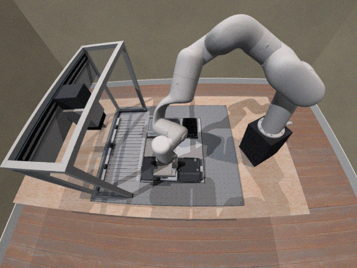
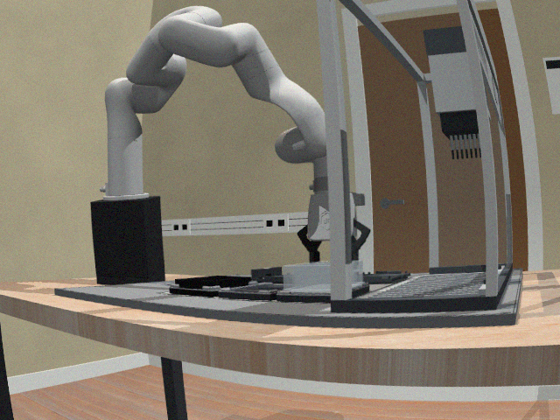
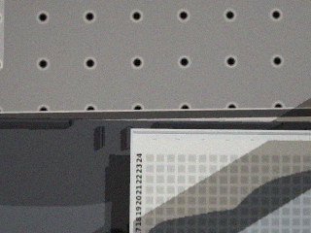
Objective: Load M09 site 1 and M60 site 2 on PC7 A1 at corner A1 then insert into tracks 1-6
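My gripper [image 1: 165,170] points straight down over the dark plate carrier PC7 on the apron in front of the rails. It is shut on M60 [image 3: 219,184], a white 384-well plate with column numbers up to 24 along its edge. In the side view the gripper [image 2: 333,253] stands half behind a frame post, and the white plate [image 2: 316,273] lies low on the carrier. A dark block [image 1: 188,170], which looks like M09, sits on the carrier to the right of the gripper. Small locator tabs [image 3: 99,138] stand just off the plate's corner.
The loading rails [image 1: 126,147] lie left of the carrier under the open grey instrument frame [image 1: 66,115]. The nests stand behind the arm, one holding a dark plate [image 1: 191,127]. The arm's black base [image 1: 265,144] is at the right. The perforated mat [image 3: 155,53] borders the carrier.
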### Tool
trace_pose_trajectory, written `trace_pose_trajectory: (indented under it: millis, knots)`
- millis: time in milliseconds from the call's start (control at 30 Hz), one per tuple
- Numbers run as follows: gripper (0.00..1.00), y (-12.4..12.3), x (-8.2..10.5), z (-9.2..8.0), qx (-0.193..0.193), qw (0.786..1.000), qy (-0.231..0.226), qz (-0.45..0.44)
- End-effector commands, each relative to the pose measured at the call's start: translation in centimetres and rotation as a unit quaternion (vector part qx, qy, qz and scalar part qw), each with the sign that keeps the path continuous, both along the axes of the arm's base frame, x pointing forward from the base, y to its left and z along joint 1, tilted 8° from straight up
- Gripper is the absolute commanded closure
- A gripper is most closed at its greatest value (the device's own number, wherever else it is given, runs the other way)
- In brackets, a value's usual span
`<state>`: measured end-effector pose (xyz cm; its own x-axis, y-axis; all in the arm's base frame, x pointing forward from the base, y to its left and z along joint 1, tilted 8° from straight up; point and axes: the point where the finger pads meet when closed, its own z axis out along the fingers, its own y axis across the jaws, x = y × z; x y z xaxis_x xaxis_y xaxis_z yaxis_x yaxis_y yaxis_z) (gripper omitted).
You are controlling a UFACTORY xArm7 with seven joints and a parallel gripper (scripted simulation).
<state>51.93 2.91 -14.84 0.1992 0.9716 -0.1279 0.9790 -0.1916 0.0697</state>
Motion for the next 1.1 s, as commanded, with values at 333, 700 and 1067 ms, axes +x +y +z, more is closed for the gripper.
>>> trace_pose_trajectory:
  millis: [333,700,1067]
  knots:
    - [1.00,-0.02,0.22,-0.53,0.000,1.000,-0.002,0.000]
    - [1.00,-0.02,0.22,-0.54,0.000,1.000,-0.002,0.000]
    - [0.00,-0.03,0.22,-0.60,0.000,1.000,-0.002,0.000]
